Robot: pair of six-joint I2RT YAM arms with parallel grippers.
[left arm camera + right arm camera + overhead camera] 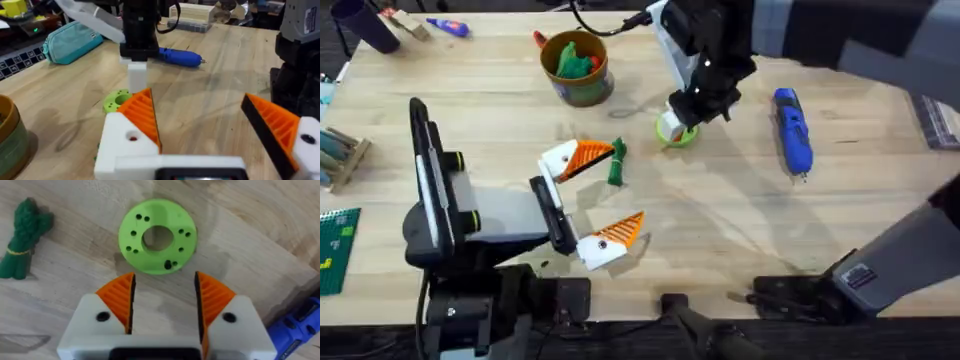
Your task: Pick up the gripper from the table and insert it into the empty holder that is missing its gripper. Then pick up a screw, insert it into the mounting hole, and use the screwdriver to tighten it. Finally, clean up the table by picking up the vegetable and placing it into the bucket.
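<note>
A: Nearest the bases: left gripper [207, 117], fingers spread wide, nothing between them. The gripper [142, 112], the orange ridged wedge, sits against the holder [120, 142], the white block with an open mounting hole. It looks fully seated, but I can't judge the joint from here.

B: Risk there?

A: If the wedge is only resting in place, a push from a screw could shift it before the thread catches. The vegetable [616, 163], dark green and knobbly, lies on the worktop [720, 230] just beside the wedge's tip, so it may crowd the approach.

B: Next out?

A: Right gripper [164, 297], fingers apart and empty, hovers just short of the green ring [157, 235]. There are dark specks on the ring, and the largest is probably a screw.

B: What could go wrong?

A: The screw is tiny against broad ribbed pads. A pinch slightly off centre would nudge the loose ring or flick the screw onto the worktop.

B: Farther?

A: The screwdriver [792, 130], blue, lies flat and well apart to the right. The bucket [578, 70] stands at the far side, already holding green items.
</note>
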